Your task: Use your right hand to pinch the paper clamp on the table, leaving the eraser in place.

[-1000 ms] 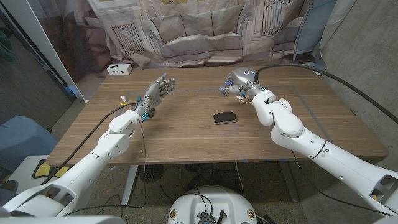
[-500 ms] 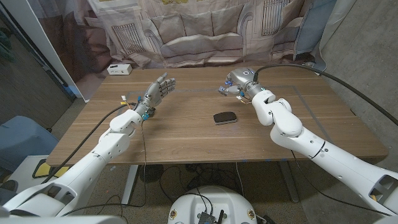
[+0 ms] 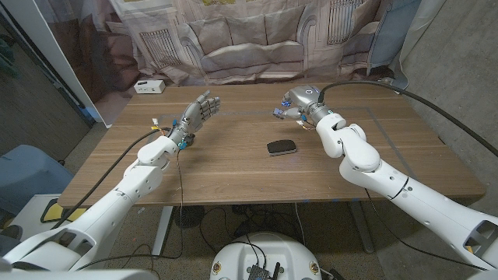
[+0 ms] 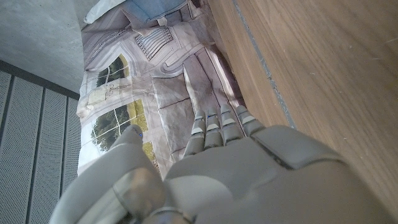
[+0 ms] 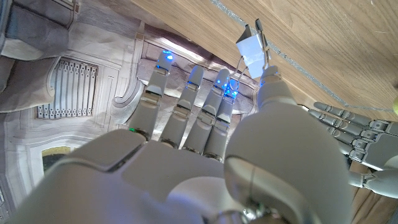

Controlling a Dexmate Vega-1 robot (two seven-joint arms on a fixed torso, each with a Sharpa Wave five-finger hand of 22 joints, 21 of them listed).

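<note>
A black eraser [image 3: 281, 146] lies at the middle of the wooden table [image 3: 233, 171]. Beyond it, my right hand [image 3: 296, 104] hovers over the far part of the table. It pinches a small white paper clamp [image 5: 252, 46] by its wire handles, between the thumb and a fingertip [image 5: 227, 93]. The clamp [image 3: 275, 113] sticks out on the side toward my left hand, well above the wood, not touching the table. My left hand [image 3: 198, 113] is raised over the far left of the table, fingers apart and holding nothing, and my left hand [image 5: 360, 143] also appears in the right wrist view.
A small white box [image 3: 149, 86] sits at the table's far left corner. A printed curtain [image 3: 249, 39] hangs close behind the far edge. Bare wood stretches around the eraser and toward the near edge.
The right hand with the clamp has shifted very slightly; the eraser and the left hand stay where they were.
</note>
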